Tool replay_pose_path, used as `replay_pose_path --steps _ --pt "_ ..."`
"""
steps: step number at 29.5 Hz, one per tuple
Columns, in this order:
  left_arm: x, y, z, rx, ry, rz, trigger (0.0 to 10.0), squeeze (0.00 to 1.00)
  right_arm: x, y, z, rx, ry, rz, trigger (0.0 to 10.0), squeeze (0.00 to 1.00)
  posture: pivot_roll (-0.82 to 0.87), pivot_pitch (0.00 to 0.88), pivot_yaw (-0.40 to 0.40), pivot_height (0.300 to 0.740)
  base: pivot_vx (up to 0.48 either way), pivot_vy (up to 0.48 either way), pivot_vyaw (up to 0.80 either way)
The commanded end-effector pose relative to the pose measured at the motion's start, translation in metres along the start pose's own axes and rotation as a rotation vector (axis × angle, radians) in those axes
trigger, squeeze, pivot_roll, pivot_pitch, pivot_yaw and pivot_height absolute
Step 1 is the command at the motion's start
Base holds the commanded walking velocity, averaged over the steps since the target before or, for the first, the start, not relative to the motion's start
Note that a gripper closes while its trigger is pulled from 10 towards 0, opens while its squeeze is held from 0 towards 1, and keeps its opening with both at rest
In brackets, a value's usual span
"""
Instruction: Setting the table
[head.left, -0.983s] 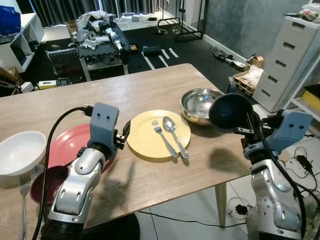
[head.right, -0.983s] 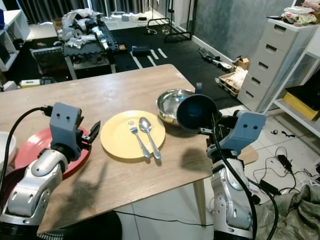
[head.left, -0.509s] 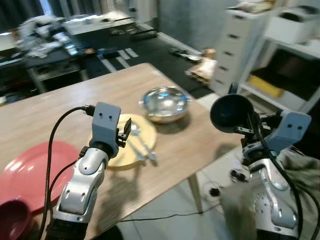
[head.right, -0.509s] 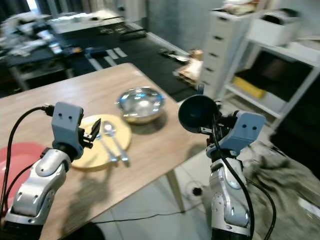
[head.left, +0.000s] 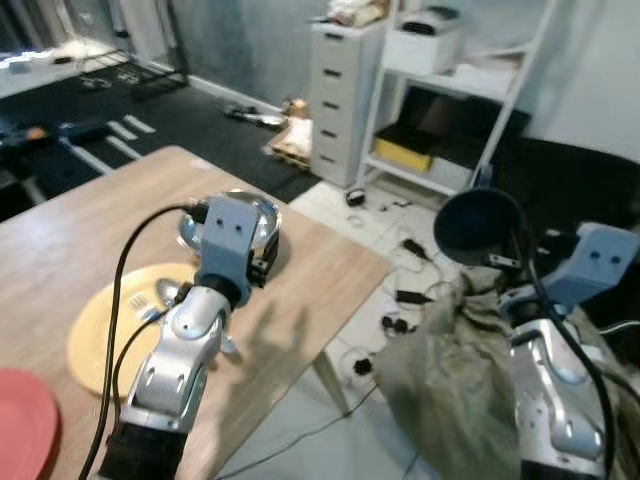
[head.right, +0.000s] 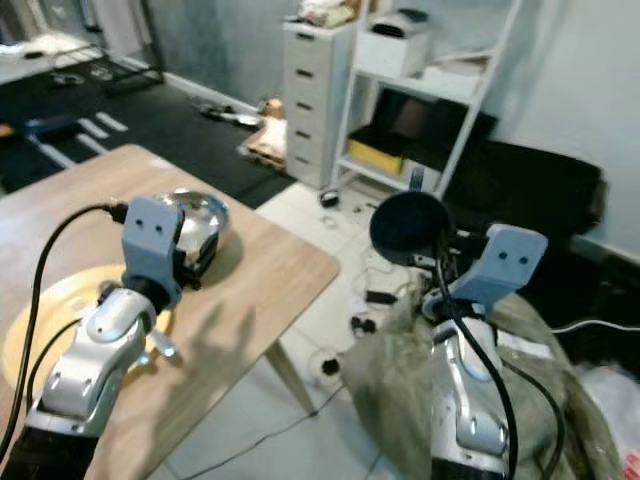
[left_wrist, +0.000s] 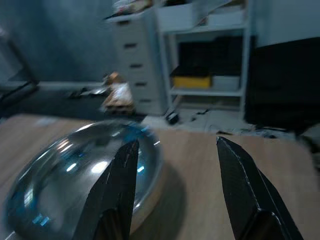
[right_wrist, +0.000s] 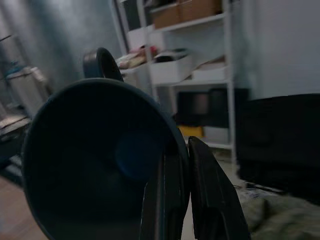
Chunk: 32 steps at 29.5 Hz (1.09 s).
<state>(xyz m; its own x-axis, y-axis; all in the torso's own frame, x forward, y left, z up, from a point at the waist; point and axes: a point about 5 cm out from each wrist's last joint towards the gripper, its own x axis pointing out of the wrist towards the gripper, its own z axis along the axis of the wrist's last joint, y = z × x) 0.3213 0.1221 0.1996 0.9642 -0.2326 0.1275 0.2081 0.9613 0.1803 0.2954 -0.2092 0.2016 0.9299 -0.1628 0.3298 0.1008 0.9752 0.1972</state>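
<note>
right gripper (right_wrist: 177, 200) pinching dark mug (right_wrist: 95, 165) rim; left gripper (left_wrist: 175, 192) spread wide, holding nothing

A dark blue mug (head.left: 482, 226) is held up off the right of the table (head.left: 330, 270), tilted on its side so its hollow faces the camera, its rim pinched by the right pincer (right_wrist: 181, 200). A shiny steel bowl (left_wrist: 75, 172) sits upright near the table's far right corner. Just left and nearer lies a flat yellow plate (head.left: 95, 335) with cutlery on it, blurred. A red plate's (head.left: 22, 425) edge shows at the near left.
</note>
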Motion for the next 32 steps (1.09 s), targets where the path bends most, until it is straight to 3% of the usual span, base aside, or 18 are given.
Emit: replay_pose_path --steps 1,19,23,32 --pt "-0.001 -0.001 -0.006 0.013 0.02 -0.011 10.0 0.0 -0.002 0.001 -0.002 0.001 0.002 -0.001 10.0 0.0 -0.09 0.0 0.115 0.74 0.0 0.0 -0.8" --pt "0.0 -0.003 -0.007 0.017 0.014 -0.032 10.0 0.0 -0.002 0.003 -0.004 -0.001 0.004 0.007 10.0 0.0 -0.09 0.0 0.108 0.74 0.0 0.0 -0.8" --pt "-0.007 0.009 -0.011 -0.013 0.04 0.034 10.0 0.0 0.001 0.013 -0.009 0.009 0.027 0.057 10.0 0.0 -0.06 0.0 0.076 0.74 0.0 0.0 -0.8" --pt "-0.031 0.039 -0.017 0.005 0.065 0.182 10.0 0.0 0.016 0.037 -0.018 0.042 0.06 0.167 10.0 0.0 0.03 0.0 0.0 0.74 0.0 0.0 -0.8"
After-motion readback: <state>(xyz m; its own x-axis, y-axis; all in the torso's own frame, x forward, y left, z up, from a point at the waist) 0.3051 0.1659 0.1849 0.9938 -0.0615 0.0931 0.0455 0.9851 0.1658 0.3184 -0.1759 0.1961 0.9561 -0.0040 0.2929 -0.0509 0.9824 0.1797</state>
